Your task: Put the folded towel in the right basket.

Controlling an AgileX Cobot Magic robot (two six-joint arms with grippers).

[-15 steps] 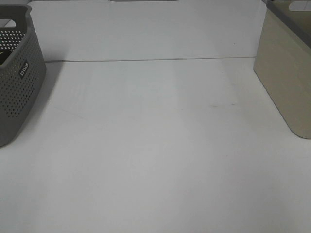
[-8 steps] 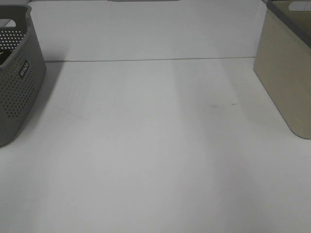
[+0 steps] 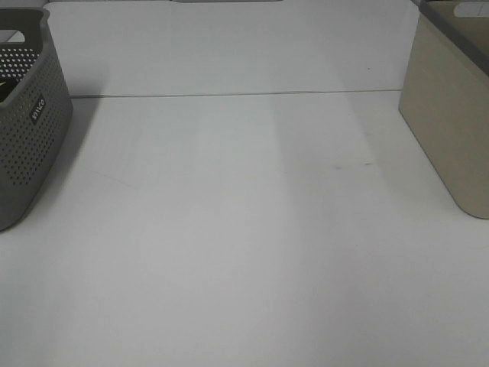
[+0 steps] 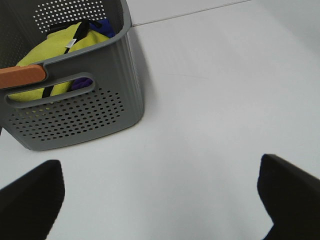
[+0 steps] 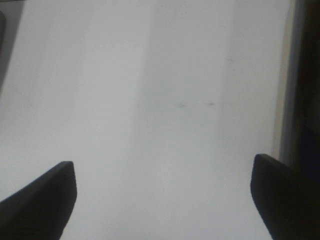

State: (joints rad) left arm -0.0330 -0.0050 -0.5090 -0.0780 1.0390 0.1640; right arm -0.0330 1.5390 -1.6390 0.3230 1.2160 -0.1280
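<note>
A yellow folded cloth [image 4: 42, 60], which looks like the towel, lies inside the grey perforated left basket [image 4: 80, 115], with something blue [image 4: 102, 24] beside it. In the exterior view this basket [image 3: 27, 130] stands at the left edge and its contents are hidden. The beige right basket [image 3: 451, 115] stands at the right edge. My left gripper [image 4: 160, 162] is open and empty over the table, a short way from the grey basket. My right gripper [image 5: 162, 162] is open and empty over bare table. Neither arm shows in the exterior view.
An orange piece [image 4: 22, 76] rests on the grey basket's rim. The white table [image 3: 244, 229] spans the space between the two baskets, with a seam line [image 3: 229, 95] across its far part. A dark upright edge [image 5: 302, 100] lies beside my right gripper.
</note>
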